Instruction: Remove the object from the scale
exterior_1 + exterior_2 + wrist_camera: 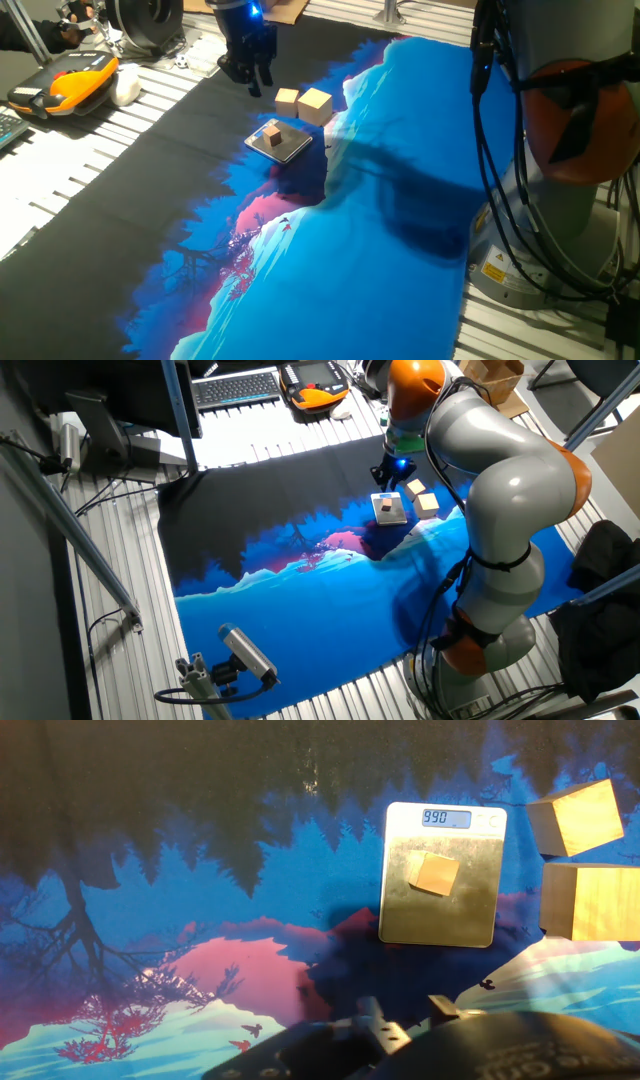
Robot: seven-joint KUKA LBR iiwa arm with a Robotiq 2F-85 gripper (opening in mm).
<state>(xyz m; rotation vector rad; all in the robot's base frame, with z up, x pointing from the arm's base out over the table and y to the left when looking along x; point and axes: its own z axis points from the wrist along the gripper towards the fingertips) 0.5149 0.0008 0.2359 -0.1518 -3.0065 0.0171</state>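
The tiny tan-brown cube point(273, 133) sits on the silver-grey top of the scale point(288, 150), which lies on the blue and black mat. In the hand view the cube point(433, 874) rests on the upper middle of the scale point(440, 925), whose display is lit. My black gripper point(256, 82) hangs above the mat behind and to the left of the scale, apart from it and empty. Its fingers look slightly apart. In the hand view the gripper's black body and tips point(408, 1015) show at the bottom edge. The other fixed view shows the gripper point(388, 472) just beyond the scale point(393, 513).
Two larger pale wooden blocks point(288, 100) point(315, 104) stand just behind the scale, at the right in the hand view point(580, 817) point(595, 900). An orange and black pendant point(65, 85) lies off the mat at the far left. The arm's base point(560, 220) stands at the right.
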